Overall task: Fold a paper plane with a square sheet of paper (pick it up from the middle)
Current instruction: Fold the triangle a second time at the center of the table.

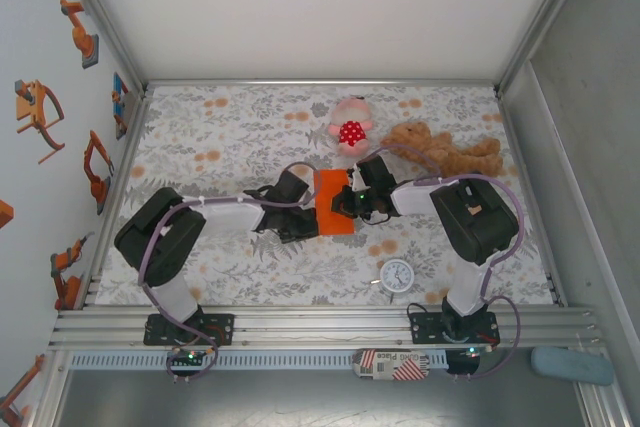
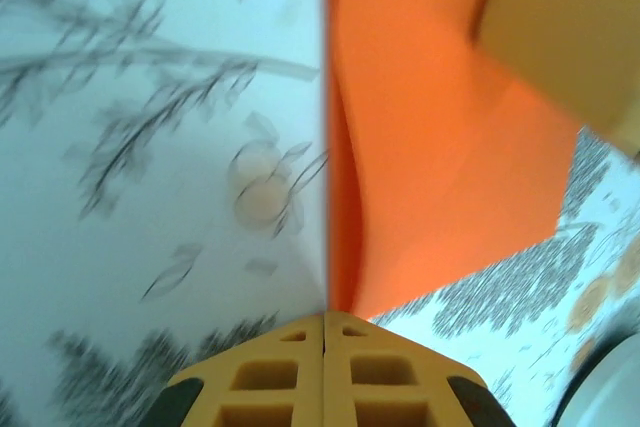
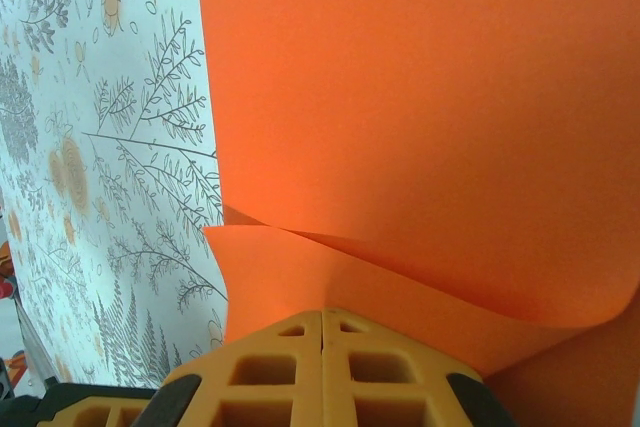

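Midway across the table (image 1: pixel 220 147) sits the orange sheet of paper (image 1: pixel 328 192), partly folded, with the left gripper (image 2: pixel 324 322) and right gripper (image 3: pixel 322 317) both pinched tight on its edges. It looks like an early fold. Next, the edges need lining up and the crease pressing flat.

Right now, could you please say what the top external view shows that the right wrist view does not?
The top view adds the pink plush toy, the teddy bear and the clock. The right wrist view adds a curled fold in the orange sheet, pinched in the shut right pincer. Both share that sheet on the floral tablecloth.
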{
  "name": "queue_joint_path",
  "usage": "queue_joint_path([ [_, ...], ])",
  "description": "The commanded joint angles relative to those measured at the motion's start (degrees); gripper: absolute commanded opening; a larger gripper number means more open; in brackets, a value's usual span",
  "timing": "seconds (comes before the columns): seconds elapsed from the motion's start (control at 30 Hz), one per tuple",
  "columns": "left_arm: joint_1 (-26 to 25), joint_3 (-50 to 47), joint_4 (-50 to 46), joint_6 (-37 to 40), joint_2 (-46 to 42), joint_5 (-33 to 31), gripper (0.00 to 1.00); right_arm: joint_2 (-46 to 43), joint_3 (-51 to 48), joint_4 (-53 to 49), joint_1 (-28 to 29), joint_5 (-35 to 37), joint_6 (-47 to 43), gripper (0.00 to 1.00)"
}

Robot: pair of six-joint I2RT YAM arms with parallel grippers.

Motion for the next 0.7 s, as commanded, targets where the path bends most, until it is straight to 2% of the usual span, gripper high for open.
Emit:
queue_joint_path([
  [0.0, 0.2, -1.3, -10.0, 2.8, -3.8, -2.6, 0.0, 3.8, -1.8, -8.5, -1.0, 6.1, -1.3, 0.0],
  [0.13, 0.2, -0.1, -6.7, 1.9, -8.5, -4.6, 0.01, 3.8, -1.7, -8.4, -1.0, 5.8, -1.0, 0.0],
  [0.23, 0.1, 0.5, -2.1, 0.1, -8.7, -4.7, 0.01, 3.7, -1.7, -8.3, -1.1, 5.9, -0.9, 0.0],
  [0.47, -0.7, 5.7, 5.5, -3.6, 1.1, -1.0, 0.01, 3.8, -1.7, -7.7, -1.0, 5.6, -0.2, 0.0],
  [0.67, -0.7, 8.2, 4.4, -3.8, 5.5, -2.3, 0.0, 3.4, -1.7, -7.7, -1.0, 5.3, -0.1, 0.0],
])
